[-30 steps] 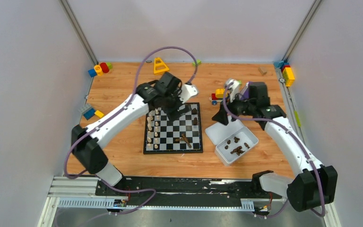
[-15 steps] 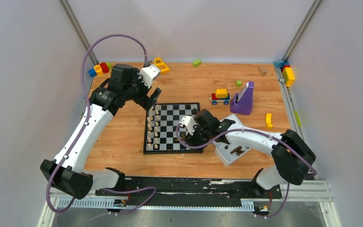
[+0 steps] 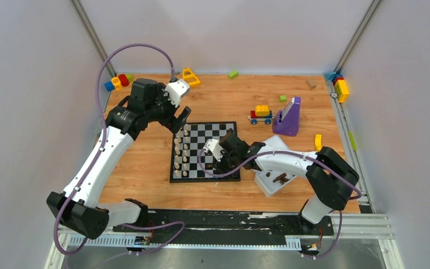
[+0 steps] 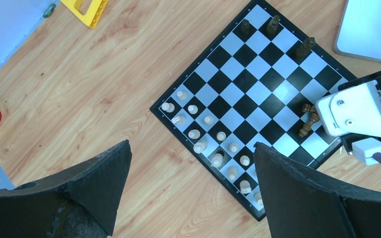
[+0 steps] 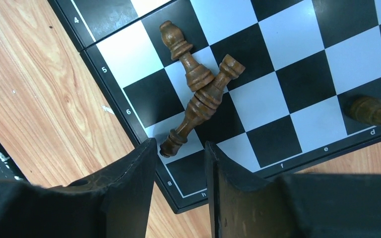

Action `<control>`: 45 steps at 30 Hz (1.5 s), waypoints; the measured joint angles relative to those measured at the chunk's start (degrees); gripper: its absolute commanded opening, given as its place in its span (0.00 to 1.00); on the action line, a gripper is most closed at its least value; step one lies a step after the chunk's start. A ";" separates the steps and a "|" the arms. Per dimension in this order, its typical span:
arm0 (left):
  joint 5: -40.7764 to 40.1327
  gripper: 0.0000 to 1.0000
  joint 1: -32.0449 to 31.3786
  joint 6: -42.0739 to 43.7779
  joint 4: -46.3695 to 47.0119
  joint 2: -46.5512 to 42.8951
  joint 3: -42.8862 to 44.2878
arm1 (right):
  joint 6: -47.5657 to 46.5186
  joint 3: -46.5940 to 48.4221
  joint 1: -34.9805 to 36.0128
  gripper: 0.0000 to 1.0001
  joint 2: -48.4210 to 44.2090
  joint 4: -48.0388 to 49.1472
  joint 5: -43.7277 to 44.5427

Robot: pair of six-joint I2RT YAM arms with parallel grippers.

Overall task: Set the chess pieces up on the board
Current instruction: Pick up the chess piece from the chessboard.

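Top view: the left gripper (image 3: pixel 180 120) is hovering at the far-left corner of the board (image 3: pixel 201 180), and the right gripper (image 3: pixel 221 166) is hanging over its near-right part.

Left wrist: the fingers (image 4: pixel 94 183) are gaping wide and empty above the pale pieces (image 4: pixel 208 134) on the board.

Right wrist: the jaws are standing narrowly apart, pinching nothing, beside three toppled dark pieces (image 5: pixel 201 94).

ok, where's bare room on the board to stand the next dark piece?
Middle files of the board are bare, between the cream pieces along its left side and the upright dark pieces at the far right. Crowded: near-right corner, where three fallen dark pieces lie touching by the right gripper.
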 measured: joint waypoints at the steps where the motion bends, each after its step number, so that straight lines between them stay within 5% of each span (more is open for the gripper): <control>1: 0.02 1.00 0.00 0.00 0.11 -0.02 0.00 | 0.00 0.13 0.11 0.35 0.28 -0.02 0.07; 8: 0.68 1.00 0.00 0.09 0.68 -0.28 -1.46 | -0.66 1.01 -0.09 0.07 1.16 -0.09 2.58; 13: 2.73 0.99 0.00 0.50 1.51 -0.85 -4.13 | -2.67 1.31 -2.78 0.00 -1.22 -1.97 1.42; 24: 18.67 0.93 0.04 2.82 9.42 -0.87 -13.77 | -6.62 2.43 -7.89 0.00 -15.74 -5.81 -7.48; 35: 35.60 0.84 -0.17 5.07 20.39 5.25 -17.18 | -6.45 2.43 -12.72 0.00 -15.28 -6.10 -15.52; 45: 44.30 0.74 -3.67 16.87 26.36 11.43 -20.52 | -5.07 2.43 -14.53 0.00 -13.42 -6.08 -22.03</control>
